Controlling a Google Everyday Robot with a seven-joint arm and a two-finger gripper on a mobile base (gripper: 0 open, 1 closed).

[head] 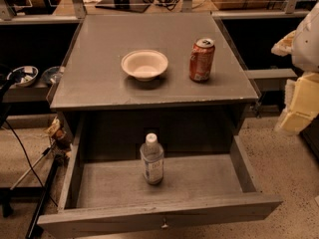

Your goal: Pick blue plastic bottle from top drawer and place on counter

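Note:
The blue plastic bottle (152, 159), clear with a white cap and a pale label, stands upright in the open top drawer (199, 183), near the middle and towards the back. The counter (99, 78) is the grey cabinet top above the drawer. My gripper (297, 103) shows as a white and pale yellow shape at the right edge of the view. It is to the right of the cabinet, level with the counter's front edge, and well apart from the bottle.
A white bowl (144, 64) and a red-orange soda can (201, 59) stand on the counter. The drawer front has a small knob (162, 226). Cables and a stand (40, 193) are on the floor to the left. Bowls (24, 75) sit on a low shelf at the left.

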